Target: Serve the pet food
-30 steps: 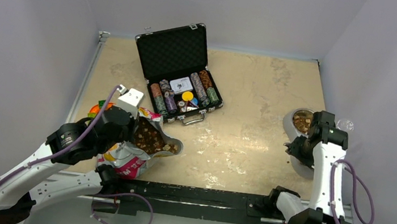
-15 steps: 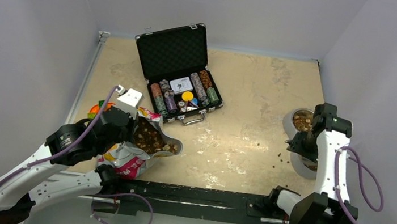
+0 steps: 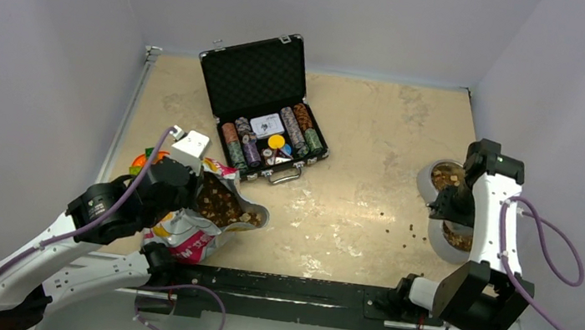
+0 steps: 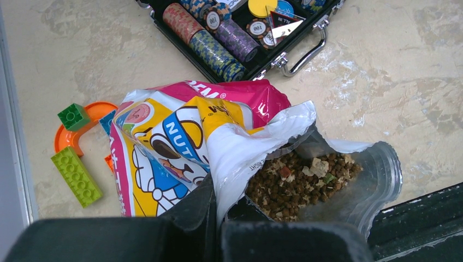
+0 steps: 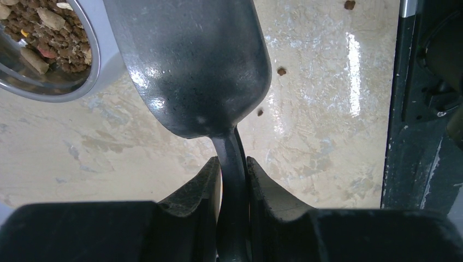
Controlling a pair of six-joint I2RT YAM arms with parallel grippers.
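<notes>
**Scoop at the bowls, bag well off to the left**

Landmark: the open black case at mid-table.

- Right gripper: jaws clamped on the thin handle of a dark scoop. The handle runs straight out from the jaws, with the blade ahead of them. No kibble shows on the blade, though the wrist view may be catching its back face.
- Right of the case, by the side wall: a far bowl and a near bowl, close together, both with kibble inside. The scoop hangs between them, and one bowl's rim sits just beside the blade.
- Loose pellets lie on the table, near-right of the case, between it and the bowls.
- Near-left of the case: the printed bag lies on its side with its mouth open toward the right. Left gripper: jaws pinched together on the bag's upper lip, holding the mouth up. Kibble sits exposed just inside the mouth.

Judgement: another helping would mean carrying the scoop from right of the case across to its near-left. The bag's mouth faces that approach, so the blade could enter along the bag's long axis. The right arm has the tool but is the farther arm from the bag; the left arm is already on it. Both bowls look served, so the job seems near its end.
</notes>
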